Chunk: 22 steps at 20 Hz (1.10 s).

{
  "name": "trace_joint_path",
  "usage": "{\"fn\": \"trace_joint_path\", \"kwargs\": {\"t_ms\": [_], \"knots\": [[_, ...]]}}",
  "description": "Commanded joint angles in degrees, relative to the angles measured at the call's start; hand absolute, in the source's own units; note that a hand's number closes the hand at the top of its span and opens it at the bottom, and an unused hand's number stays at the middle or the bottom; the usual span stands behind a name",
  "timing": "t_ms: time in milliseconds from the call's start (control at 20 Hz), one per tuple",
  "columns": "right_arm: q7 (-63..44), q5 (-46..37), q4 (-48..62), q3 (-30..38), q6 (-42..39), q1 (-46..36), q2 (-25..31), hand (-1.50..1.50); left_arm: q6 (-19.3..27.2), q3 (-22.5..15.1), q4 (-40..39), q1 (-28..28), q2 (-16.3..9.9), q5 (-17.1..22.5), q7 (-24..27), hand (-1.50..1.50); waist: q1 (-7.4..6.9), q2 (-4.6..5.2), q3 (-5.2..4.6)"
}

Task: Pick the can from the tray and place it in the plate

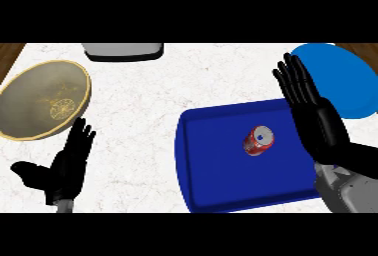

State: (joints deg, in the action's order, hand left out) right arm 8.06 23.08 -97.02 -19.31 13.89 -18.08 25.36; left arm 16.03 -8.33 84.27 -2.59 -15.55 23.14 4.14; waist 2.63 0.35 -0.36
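A red can [258, 141] with a silver top stands upright near the middle of the dark blue tray [214, 165]. My right hand [314, 115] hovers over the tray's right side with straight fingers pointing away from me, a little to the right of the can and not touching it. A round blue plate [341, 75] lies at the far right, partly behind that hand. My left hand [63, 167] rests open at the lower left, fingers up, just below a tan bowl [44, 97] with a gold pattern.
A grey, white-topped object [122, 50] sits at the counter's far edge, cut off by the view. The white marble counter [148, 100] runs between the tan bowl and the tray. Brown wood shows at both top corners.
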Motion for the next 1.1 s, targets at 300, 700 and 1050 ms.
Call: {"fn": "trace_joint_path", "kwargs": {"t_ms": [300,700,1050], "knots": [[-7.95,0.22,6.15,5.61,1.28,0.54,7.32,-1.50,-0.65,-1.49,-1.78,-1.15,-14.98,-15.45,4.66,0.00,-2.20,-0.31,0.03],[3.64,7.24,-11.43,13.10,12.96,16.44,-9.37,-1.50,-3.18,1.13,-0.36,-1.58,-17.76,-16.22,2.78,0.00,-1.82,-0.59,0.36],[-2.31,7.89,-15.87,15.18,-1.61,24.53,2.89,-1.50,-2.13,1.31,1.66,-5.33,-14.68,-18.80,5.25,0.00,-2.49,-0.56,0.35]]}}
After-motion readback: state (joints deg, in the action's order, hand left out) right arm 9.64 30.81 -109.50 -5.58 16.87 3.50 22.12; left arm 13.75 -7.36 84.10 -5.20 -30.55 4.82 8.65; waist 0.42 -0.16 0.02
